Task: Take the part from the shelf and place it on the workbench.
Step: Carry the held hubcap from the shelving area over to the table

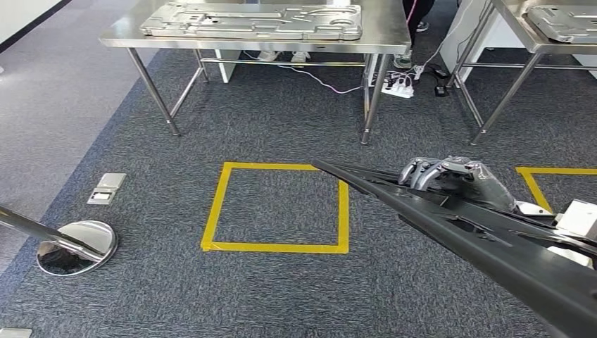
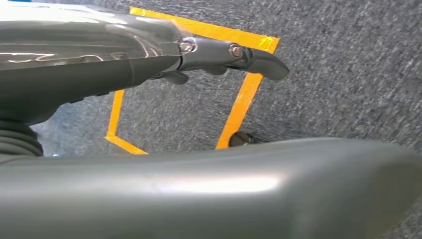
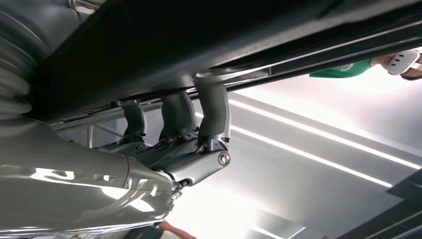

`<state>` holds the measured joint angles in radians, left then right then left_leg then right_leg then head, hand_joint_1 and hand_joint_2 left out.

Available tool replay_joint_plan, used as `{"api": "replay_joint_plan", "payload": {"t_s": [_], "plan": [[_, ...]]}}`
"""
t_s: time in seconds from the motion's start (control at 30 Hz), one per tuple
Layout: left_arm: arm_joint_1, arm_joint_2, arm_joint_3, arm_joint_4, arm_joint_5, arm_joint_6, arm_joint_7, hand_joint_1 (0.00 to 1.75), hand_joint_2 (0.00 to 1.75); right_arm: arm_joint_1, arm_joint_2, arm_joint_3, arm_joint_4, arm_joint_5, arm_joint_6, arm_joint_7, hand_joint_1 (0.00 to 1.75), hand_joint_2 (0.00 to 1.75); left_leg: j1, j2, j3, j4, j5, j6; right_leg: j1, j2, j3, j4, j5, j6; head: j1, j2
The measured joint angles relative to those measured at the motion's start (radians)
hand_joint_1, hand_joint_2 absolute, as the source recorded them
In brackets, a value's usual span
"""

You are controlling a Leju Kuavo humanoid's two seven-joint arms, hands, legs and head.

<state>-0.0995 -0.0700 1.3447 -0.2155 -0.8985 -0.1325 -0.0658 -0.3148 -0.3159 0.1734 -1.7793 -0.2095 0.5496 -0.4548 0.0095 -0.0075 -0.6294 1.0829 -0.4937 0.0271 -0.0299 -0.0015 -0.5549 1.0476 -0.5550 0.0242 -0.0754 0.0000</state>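
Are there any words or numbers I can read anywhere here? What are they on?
There are none to read.
The black part in the right hand bears no writing.
The metal panel on the workbench has only pressed shapes.
The yellow tape square on the carpet is plain.
The floor socket plate is too small to tell.
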Motion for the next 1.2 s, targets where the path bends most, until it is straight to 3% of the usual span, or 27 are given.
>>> {"api": "replay_joint_plan", "payload": {"t_s": [0.1, 0.17, 0.2, 0.3, 0.33, 0.37, 0.43, 0.5, 0.57, 0.67, 0.7, 0.77, 0.83, 0.87, 0.93, 1.0, 1.13, 1.2], "plan": [[-0.001, 0.000, 0.000, 0.000, -0.002, 0.000, 0.000, 0.00, 1.75, -0.001, 0.001, 0.000, 0.001, 0.000, -0.003, 0.004, 1.75, 1.75, -0.003, 0.000, 0.008, -0.023, -0.010, 0.004, 0.000, -0.001, 0.002, -0.008, -0.004, 0.017, 0.000, 0.000], [0.000, -0.001, 0.000, 0.000, -0.002, -0.001, -0.001, 0.00, 1.75, -0.003, 0.001, 0.000, 0.001, 0.000, -0.004, 0.005, 1.75, 1.75, 0.001, -0.001, 0.018, -0.033, -0.010, 0.010, 0.000, -0.001, -0.003, 0.014, -0.023, 0.025, 0.000, 0.000], [-0.001, -0.001, 0.000, 0.000, -0.002, -0.001, -0.001, 0.00, 1.75, -0.004, 0.001, -0.001, 0.001, 0.000, -0.005, 0.006, 1.75, 1.75, 0.003, -0.001, 0.023, -0.038, -0.011, 0.014, 0.000, -0.001, -0.021, 0.053, -0.045, 0.026, 0.000, 0.000], [-0.001, -0.002, 0.000, 0.000, -0.002, -0.003, -0.001, 0.00, 1.75, -0.001, 0.001, -0.001, 0.003, 0.000, -0.005, 0.006, 1.75, 1.75, -0.004, -0.001, 0.030, -0.038, -0.019, 0.025, 0.002, 0.000, -0.124, 0.237, -0.113, 0.027, 0.000, 0.000], [0.000, -0.002, 0.000, 0.000, -0.002, -0.003, -0.001, 0.00, 1.75, 0.001, 0.001, -0.001, 0.004, 0.000, -0.005, 0.006, 1.75, 1.75, -0.006, -0.001, 0.034, -0.038, -0.022, 0.027, 0.003, 0.000, -0.145, 0.264, -0.108, 0.027, 0.000, 0.000], [0.000, -0.002, 0.000, 0.000, -0.002, -0.003, -0.001, 0.00, 1.75, 0.002, 0.001, -0.001, 0.004, 0.000, -0.005, 0.006, 1.75, 1.75, -0.009, -0.001, 0.039, -0.038, -0.026, 0.029, 0.005, 0.000, -0.147, 0.251, -0.081, 0.024, 0.000, 0.000], [0.000, -0.002, 0.000, 0.000, -0.002, -0.003, -0.002, 0.00, 1.75, 0.002, 0.001, -0.001, 0.005, -0.001, -0.005, 0.006, 1.75, 1.75, -0.012, -0.003, 0.054, -0.038, -0.036, 0.028, 0.011, 0.001, -0.102, 0.130, 0.005, 0.012, 0.000, 0.000], [-0.001, -0.005, 0.000, 0.000, -0.002, -0.003, -0.002, 0.00, 1.75, 0.001, 0.001, -0.001, 0.005, -0.001, -0.005, 0.006, 1.75, 1.75, -0.014, -0.003, 0.060, -0.036, -0.045, 0.023, 0.020, 0.001, -0.059, 0.025, 0.051, -0.002, 0.000, 0.000], [-0.002, -0.007, 0.000, 0.000, -0.003, -0.003, -0.003, 0.00, 1.75, 0.000, 0.000, -0.002, 0.004, -0.002, -0.006, 0.006, 1.75, 1.75, -0.013, -0.003, 0.058, -0.036, -0.049, 0.013, 0.026, 0.002, -0.050, -0.001, 0.047, -0.010, 0.000, 0.000], [-0.003, -0.008, 0.000, 0.000, -0.003, -0.003, -0.003, 0.00, 1.75, 0.000, 0.000, -0.003, 0.003, -0.003, -0.006, 0.005, 1.75, 1.75, -0.013, -0.002, 0.058, -0.024, -0.065, -0.003, 0.018, 0.000, -0.035, -0.016, 0.043, -0.020, -0.001, 0.000], [-0.003, -0.008, 0.000, 0.000, -0.004, -0.003, -0.004, 0.00, 1.75, -0.001, 0.000, -0.003, 0.002, -0.004, -0.006, 0.005, 1.75, 1.75, -0.012, -0.002, 0.044, 0.008, -0.081, -0.010, 0.013, -0.002, -0.028, -0.021, 0.041, -0.023, -0.002, 0.000], [-0.004, -0.008, 0.000, 0.000, -0.004, -0.003, -0.004, 0.00, 1.75, -0.001, 0.000, -0.003, 0.002, -0.005, -0.005, 0.003, 1.75, 1.75, -0.005, -0.001, -0.022, 0.129, -0.127, -0.022, 0.008, -0.006, -0.016, -0.022, 0.032, -0.028, -0.004, 0.000], [0.000, -0.007, 0.000, 0.000, -0.004, -0.003, -0.004, 0.00, 1.75, 0.002, 0.001, -0.002, 0.002, -0.005, -0.005, 0.003, 1.75, 1.75, 0.003, -0.001, -0.089, 0.228, -0.142, -0.032, 0.005, -0.006, -0.005, -0.022, 0.021, -0.026, -0.004, 0.000], [0.002, -0.007, 0.000, 0.000, -0.004, -0.003, -0.004, 0.00, 1.75, 0.002, 0.001, -0.002, 0.002, -0.005, -0.005, 0.003, 1.75, 1.75, 0.006, -0.001, -0.100, 0.229, -0.120, -0.036, 0.003, -0.006, 0.004, -0.022, 0.015, -0.023, -0.004, 0.000], [0.003, -0.006, 0.000, 0.000, -0.004, -0.003, -0.005, 0.00, 1.75, 0.002, 0.001, -0.002, 0.003, -0.006, -0.004, 0.003, 1.75, 1.75, 0.011, 0.000, -0.069, 0.125, -0.033, -0.038, -0.001, -0.005, 0.026, -0.022, -0.002, -0.014, -0.004, 0.000], [0.002, -0.006, 0.000, 0.000, -0.004, -0.004, -0.006, 0.00, 1.75, 0.001, 0.001, -0.002, 0.003, -0.007, -0.003, 0.001, 1.75, 1.75, 0.008, 0.002, -0.025, 0.020, 0.018, -0.032, -0.001, -0.005, 0.042, -0.022, -0.017, -0.002, -0.004, 0.000], [0.002, -0.006, 0.000, 0.000, -0.004, -0.004, -0.006, 0.00, 1.75, -0.001, 0.001, -0.005, 0.004, -0.010, 0.002, -0.003, 1.75, 1.75, 0.002, 0.001, -0.005, -0.021, -0.001, -0.005, -0.002, -0.005, 0.048, -0.030, -0.029, 0.021, -0.004, 0.000], [0.003, -0.006, 0.000, 0.000, -0.004, -0.004, -0.007, 0.00, 1.75, -0.002, 0.000, -0.008, 0.004, -0.010, 0.003, -0.003, 1.75, 1.75, 0.005, 0.001, 0.009, -0.030, -0.007, 0.009, -0.003, -0.004, 0.037, 0.010, -0.054, 0.028, -0.004, 0.000]]}}
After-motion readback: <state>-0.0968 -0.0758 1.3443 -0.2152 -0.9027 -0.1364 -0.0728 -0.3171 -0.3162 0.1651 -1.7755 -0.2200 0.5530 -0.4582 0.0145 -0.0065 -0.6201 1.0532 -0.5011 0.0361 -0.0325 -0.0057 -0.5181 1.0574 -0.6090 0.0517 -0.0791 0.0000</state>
